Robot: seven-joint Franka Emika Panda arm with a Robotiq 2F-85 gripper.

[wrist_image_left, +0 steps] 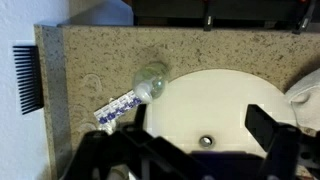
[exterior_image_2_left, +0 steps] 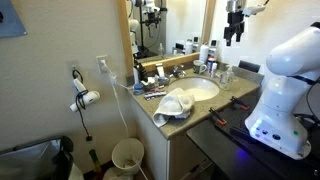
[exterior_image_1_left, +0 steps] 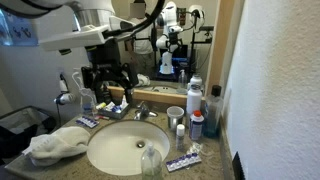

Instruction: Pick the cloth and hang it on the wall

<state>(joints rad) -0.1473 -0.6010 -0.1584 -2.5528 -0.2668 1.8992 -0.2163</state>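
We see the end effector (exterior_image_1_left: 108, 92), spread open, above the sink (exterior_image_1_left: 115, 152); the cloth (exterior_image_1_left: 55, 146) lies beside it on the countertop (wrist_image_left: 80, 60).

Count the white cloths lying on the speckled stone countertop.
1. The crumpled white cloth lies at the end of the countertop, beside the oval white sink. More could be hidden.

exterior: close, facing mirror (exterior_image_1_left: 146, 58) | exterior: far, toward sink (exterior_image_2_left: 205, 91) | wrist: top-down | shared: sink (exterior_image_1_left: 110, 150) (wrist_image_left: 215, 105)
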